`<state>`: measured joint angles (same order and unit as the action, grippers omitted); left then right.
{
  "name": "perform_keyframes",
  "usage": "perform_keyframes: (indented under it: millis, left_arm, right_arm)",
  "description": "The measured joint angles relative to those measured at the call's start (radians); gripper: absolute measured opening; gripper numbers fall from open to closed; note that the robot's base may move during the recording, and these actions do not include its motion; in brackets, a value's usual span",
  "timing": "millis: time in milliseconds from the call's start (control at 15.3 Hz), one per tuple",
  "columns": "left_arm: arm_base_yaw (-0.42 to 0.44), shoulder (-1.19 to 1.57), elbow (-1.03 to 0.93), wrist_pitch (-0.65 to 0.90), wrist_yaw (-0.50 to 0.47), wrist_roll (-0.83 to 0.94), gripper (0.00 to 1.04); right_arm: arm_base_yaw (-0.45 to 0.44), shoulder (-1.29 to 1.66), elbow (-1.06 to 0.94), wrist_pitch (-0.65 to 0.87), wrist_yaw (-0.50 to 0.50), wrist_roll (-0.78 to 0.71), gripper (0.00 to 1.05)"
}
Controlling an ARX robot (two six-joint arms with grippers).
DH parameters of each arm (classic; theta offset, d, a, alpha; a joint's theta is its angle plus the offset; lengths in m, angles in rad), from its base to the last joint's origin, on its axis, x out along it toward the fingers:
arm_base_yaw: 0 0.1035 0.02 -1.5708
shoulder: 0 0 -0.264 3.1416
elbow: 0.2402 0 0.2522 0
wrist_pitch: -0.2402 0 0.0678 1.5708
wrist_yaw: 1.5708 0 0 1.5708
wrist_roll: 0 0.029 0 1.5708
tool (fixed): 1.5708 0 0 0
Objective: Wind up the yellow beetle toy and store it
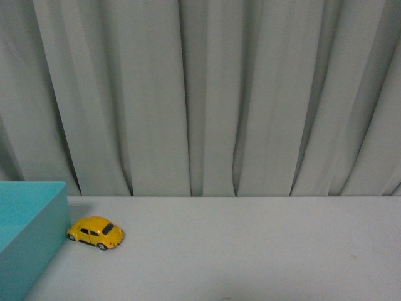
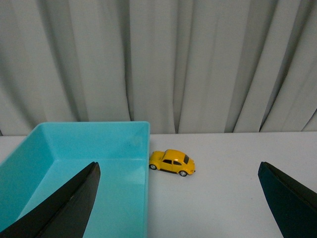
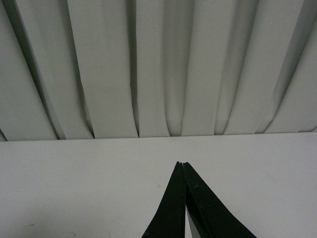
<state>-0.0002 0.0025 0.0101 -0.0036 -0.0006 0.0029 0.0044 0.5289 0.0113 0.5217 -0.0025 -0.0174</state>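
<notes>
Right now the left gripper (image 2: 178, 168) is wide open, holding nothing, w/ one finger (image 2: 69, 203) over the blue box (image 2: 148, 148) and the other over bare tabletop (image 2: 233, 198). Right gripper (image 3: 182, 166) is closed tip to tip, nothing between, above open tabletop. Yellow beetle toy (image 2: 172, 162) sits on its wheels outside the box, nose at the box's outer wall nr the far corner. Tabletop to its right is open. Grey curtain (image 1: 219, 94) hangs along the far edge.

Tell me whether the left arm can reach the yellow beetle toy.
Probably yes. The left gripper is open, and the yellow beetle toy sits on the table ahead of it; only the blue bin beside the toy might crowd one finger.
</notes>
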Motion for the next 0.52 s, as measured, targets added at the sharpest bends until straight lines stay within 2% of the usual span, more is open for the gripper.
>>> perform_keyframes:
  millis: [523]
  left_arm:
    - [0.0,0.0,0.0,0.0,0.0,0.0,0.98]
  right_arm:
    - [0.0,-0.233,0.0,-0.226,0.0,0.0,0.02]
